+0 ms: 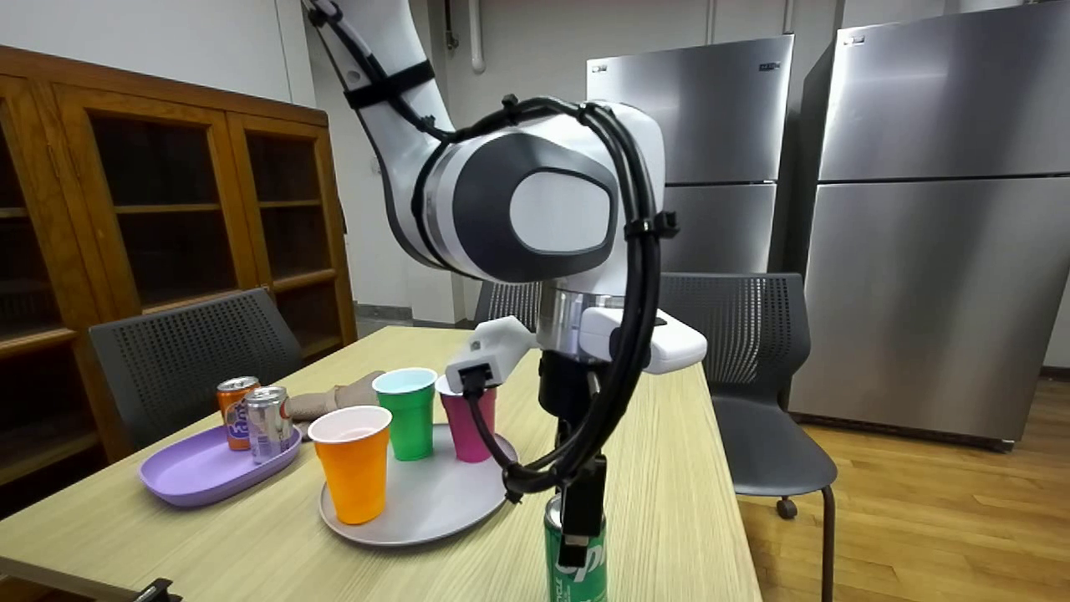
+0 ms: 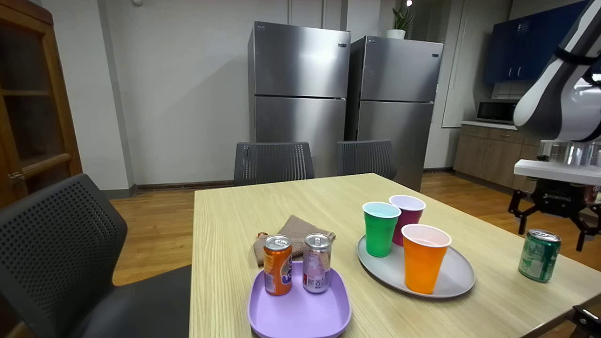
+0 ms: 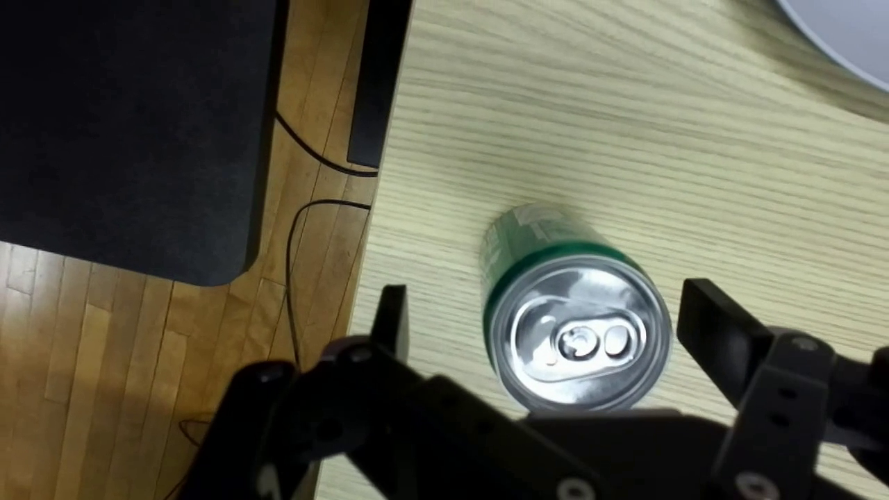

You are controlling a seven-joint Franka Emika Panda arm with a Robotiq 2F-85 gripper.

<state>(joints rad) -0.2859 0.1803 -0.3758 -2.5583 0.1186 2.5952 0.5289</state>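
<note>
A green soda can (image 3: 580, 333) stands upright on the table, its unopened silver lid facing the wrist camera. My gripper (image 3: 546, 312) is open above it, with a finger on either side of the lid and a gap to each; the right-hand pad (image 3: 722, 333) is the closer one. In an exterior view the gripper (image 2: 551, 237) comes down over the can (image 2: 540, 258), fingertips at about the height of its top. A finger (image 1: 583, 510) covers part of the can (image 1: 577, 585) in an exterior view. Nothing is held.
A grey plate (image 2: 458, 281) bears orange (image 2: 425, 263), green (image 2: 379, 232) and magenta (image 2: 407, 218) cups. Beside it, a purple tray (image 2: 300, 319) holds an orange can (image 2: 278, 270) and a silver-purple can (image 2: 317, 267). Behind lies a brown cloth (image 2: 298, 230). The table edge (image 3: 375, 201) runs near the green can.
</note>
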